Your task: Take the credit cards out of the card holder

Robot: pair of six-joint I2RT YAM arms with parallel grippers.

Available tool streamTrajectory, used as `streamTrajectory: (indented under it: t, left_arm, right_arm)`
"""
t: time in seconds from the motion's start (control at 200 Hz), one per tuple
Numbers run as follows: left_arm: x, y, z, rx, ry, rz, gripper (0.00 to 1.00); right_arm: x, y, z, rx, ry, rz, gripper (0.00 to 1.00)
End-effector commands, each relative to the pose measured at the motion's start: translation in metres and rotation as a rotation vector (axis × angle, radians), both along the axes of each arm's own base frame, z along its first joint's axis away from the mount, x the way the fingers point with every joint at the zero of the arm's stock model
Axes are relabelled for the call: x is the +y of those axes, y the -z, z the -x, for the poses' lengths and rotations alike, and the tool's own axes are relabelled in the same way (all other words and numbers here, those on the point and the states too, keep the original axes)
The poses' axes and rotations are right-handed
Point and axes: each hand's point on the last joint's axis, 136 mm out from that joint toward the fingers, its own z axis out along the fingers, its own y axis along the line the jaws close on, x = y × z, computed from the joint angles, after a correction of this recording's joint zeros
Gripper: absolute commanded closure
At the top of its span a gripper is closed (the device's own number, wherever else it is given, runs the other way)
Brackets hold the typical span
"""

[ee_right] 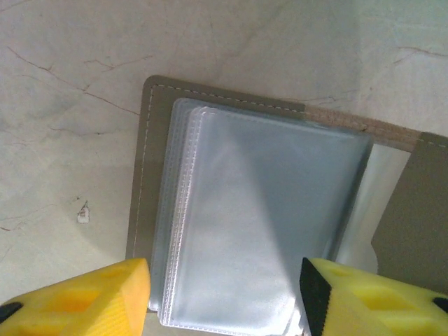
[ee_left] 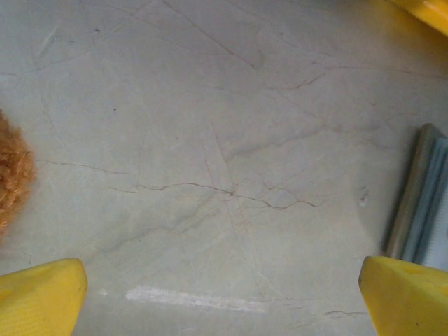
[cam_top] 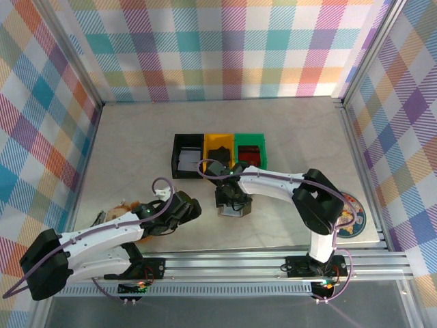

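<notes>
The right gripper (ee_right: pixel 224 304) holds its yellow fingers (ee_right: pixel 77 297) apart above the open grey bifold card holder (ee_right: pixel 143 175), which lies on the pale marbled table (ee_right: pixel 63 105) just in front of the black, yellow and green plastic bins (cam_top: pixel 218 147). Its wrist view shows the holder's clear plastic sleeves (ee_right: pixel 266 210), though I cannot tell whether the fingers touch them. The left gripper (ee_left: pixel 224 297) gapes wide over bare table, beside the holder's edge.

Three bins (cam_top: pixel 219 136), one card holder (ee_right: pixel 266 210), perhaps one plush (cam_top: pixel 123 207).

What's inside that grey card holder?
Clear plastic sleeves, stacked inside the open card holder. They look cloudy, so any cards in them can't be made out; the bottom edge shows between the yellow fingers.
</notes>
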Motion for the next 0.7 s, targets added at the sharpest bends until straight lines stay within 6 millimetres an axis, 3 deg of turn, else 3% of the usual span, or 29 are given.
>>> streamTrajectory:
  t: [0.0,0.215,0.28,0.56,0.695]
  left_arm:
    - [-0.007,0.000,0.000,0.001,0.033,0.000,0.00]
    - [-0.013,-0.001,-0.004,-0.001,0.047,-0.008,0.00]
    - [-0.018,-0.001,-0.006,0.008,0.057,-0.006,0.00]
    - [-0.038,-0.005,-0.017,0.005,0.106,-0.008,0.00]
    - [-0.048,-0.009,-0.021,0.005,0.127,-0.001,0.00]
  right_arm:
    - [-0.013,-0.007,0.000,-0.029,0.006,0.006,0.41]
    - [-0.040,0.001,0.005,-0.008,0.041,-0.024,0.45]
    - [-0.046,0.003,0.006,0.000,0.056,-0.047,0.52]
    - [-0.056,-0.012,0.004,-0.062,0.018,-0.141,0.54]
    - [-0.072,-0.015,0.000,-0.081,0.054,-0.188,0.59]
